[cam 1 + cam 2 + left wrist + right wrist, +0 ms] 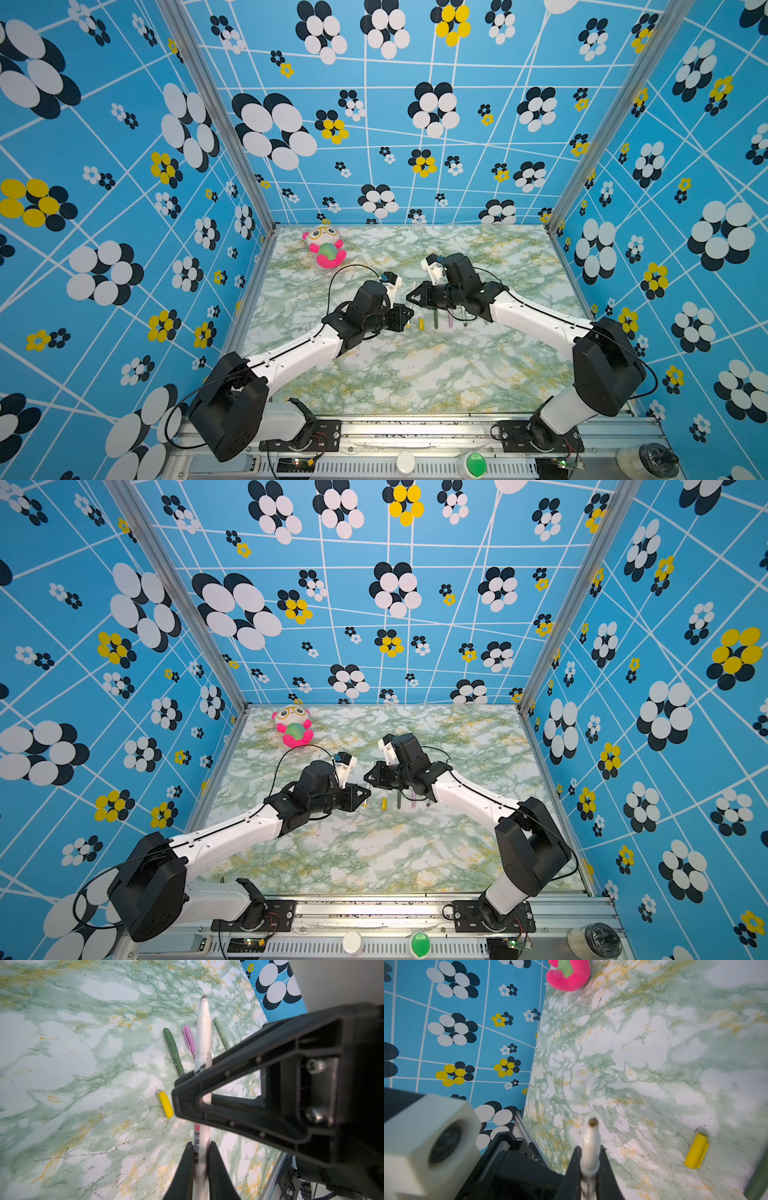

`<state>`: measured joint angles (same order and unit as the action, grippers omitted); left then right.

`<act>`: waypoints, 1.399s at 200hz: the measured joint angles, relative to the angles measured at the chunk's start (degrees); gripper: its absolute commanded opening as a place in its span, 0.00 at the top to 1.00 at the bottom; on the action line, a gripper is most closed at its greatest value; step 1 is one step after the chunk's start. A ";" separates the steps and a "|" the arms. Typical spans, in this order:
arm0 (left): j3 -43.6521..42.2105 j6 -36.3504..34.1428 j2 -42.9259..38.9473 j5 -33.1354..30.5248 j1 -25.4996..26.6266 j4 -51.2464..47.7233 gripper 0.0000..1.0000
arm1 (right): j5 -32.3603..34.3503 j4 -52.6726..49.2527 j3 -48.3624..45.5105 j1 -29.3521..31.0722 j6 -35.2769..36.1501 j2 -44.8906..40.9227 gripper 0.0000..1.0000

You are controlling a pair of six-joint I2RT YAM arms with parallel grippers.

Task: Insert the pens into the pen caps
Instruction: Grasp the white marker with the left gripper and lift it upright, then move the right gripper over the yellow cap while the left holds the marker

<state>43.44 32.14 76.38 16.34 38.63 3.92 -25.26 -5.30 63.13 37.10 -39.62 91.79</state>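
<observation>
Five pens (203,1039) (one mostly hidden), one loose yellow cap (165,1104), one toy (325,247).

Laboratory robot cell: aluminium frame (220,120), printed blue flower walls (374,124), marble-print tabletop (415,374), green button (476,463) on front rail (415,432)

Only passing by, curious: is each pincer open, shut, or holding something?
Left pincer: shut on the white pen.
Right pincer: shut on the same white pen.

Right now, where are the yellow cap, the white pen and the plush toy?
yellow cap (165,1104), left wrist view, middle of its body
white pen (203,1032), left wrist view, barrel below the tip
plush toy (327,250), in a top view, green belly
</observation>
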 measured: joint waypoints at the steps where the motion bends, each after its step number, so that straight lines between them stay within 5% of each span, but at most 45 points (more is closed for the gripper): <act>1: 0.00 0.02 0.00 0.00 0.00 0.00 0.91 | 0.02 -0.02 0.02 0.00 0.00 0.00 0.88; 23: 0.00 0.00 0.00 -0.02 0.00 -0.02 1.00 | -0.02 -0.11 0.24 0.02 0.28 0.15 0.85; 95: 0.00 0.11 0.00 -2.93 -0.81 -1.16 1.00 | 0.48 -3.37 2.32 0.76 2.86 0.35 0.56; 201: -5.60 0.92 -9.25 -10.36 -4.11 -7.39 1.00 | 19.71 -28.15 6.36 0.76 16.70 -2.54 0.50; 280: -11.34 3.45 -14.21 -13.90 -5.40 -6.78 1.00 | 35.60 -38.42 16.83 5.11 26.43 10.67 0.50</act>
<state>32.10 35.59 62.17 2.44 33.23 -2.85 10.35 -43.72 79.96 42.22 -13.19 102.45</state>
